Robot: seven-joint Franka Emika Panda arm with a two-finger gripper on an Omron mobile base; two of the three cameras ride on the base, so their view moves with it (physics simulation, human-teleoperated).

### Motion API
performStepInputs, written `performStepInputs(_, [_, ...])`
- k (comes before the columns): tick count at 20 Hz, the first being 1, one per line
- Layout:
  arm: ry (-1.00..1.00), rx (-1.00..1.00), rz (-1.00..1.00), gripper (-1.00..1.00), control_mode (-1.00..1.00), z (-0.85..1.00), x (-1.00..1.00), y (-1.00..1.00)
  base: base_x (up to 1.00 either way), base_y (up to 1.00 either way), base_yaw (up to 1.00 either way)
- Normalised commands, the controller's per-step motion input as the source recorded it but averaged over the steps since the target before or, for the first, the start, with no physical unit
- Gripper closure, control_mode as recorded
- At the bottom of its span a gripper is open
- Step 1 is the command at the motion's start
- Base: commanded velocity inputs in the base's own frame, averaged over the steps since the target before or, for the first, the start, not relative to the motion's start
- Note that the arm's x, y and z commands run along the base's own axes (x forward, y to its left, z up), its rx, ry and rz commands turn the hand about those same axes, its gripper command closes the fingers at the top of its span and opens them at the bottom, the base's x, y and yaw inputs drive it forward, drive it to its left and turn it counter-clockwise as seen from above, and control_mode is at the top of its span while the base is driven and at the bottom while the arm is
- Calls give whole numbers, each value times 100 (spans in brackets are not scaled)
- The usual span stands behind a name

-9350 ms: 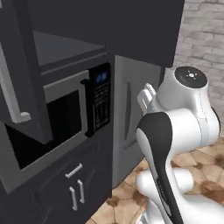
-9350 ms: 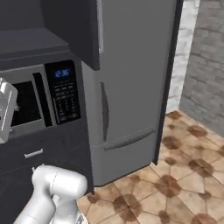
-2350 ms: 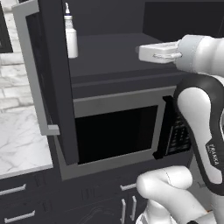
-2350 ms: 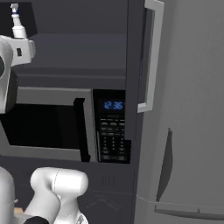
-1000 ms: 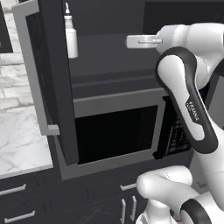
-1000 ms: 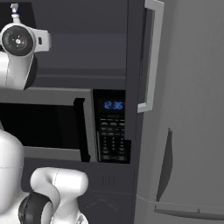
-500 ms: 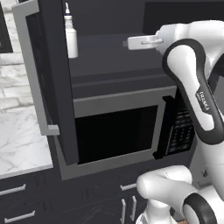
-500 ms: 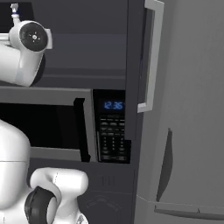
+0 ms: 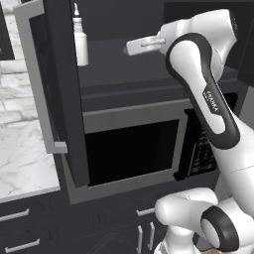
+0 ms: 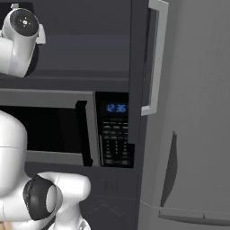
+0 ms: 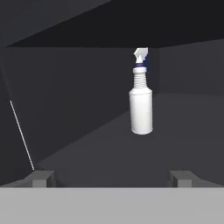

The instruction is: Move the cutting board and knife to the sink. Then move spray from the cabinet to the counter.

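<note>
The spray (image 9: 80,43), a slim white bottle with a pointed nozzle, stands upright on the shelf inside the open cabinet (image 9: 67,104). My gripper (image 9: 130,48) hovers level with it, to its right and apart from it, pointing at it. In the hand view the spray (image 11: 141,106) stands ahead, right of centre, and my gripper (image 11: 111,178) is open with nothing between the fingertips (image 11: 42,177). The white marble counter (image 9: 20,163) lies low on the left.
The cabinet's left door swings out with its grey bar handle (image 9: 42,84); the right door handle (image 10: 155,58) also juts out. Below the shelf is a silver-framed microwave (image 9: 134,154) with its door (image 10: 83,132) shut. A grey fridge (image 10: 193,112) stands on the right.
The hand has moved left along the shelf toward the spray while the arm's elbow rose slightly. The jaws stayed open and the spray has not moved.
</note>
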Motion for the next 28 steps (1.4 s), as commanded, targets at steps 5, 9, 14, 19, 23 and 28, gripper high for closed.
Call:
performStepInputs(5, [0, -3, 0, -100, -100, 0, 20, 22, 0, 0, 0])
performStepInputs(9, [0, 0, 0, -100, -100, -2, 20, 7, 0, 0, 0])
performStepInputs(14, [0, 0, 0, -100, -100, -7, 24, 0, 0, 0, 0])
performStepInputs(19, [0, 0, 0, -100, -100, -10, 30, 0, 0, 0, 0])
performStepInputs(23, [0, 0, 0, -100, -100, -3, 30, 2, 0, 0, 0])
performStepInputs(28, [0, 0, 1, -100, -100, 0, 30, 1, 0, 0, 0])
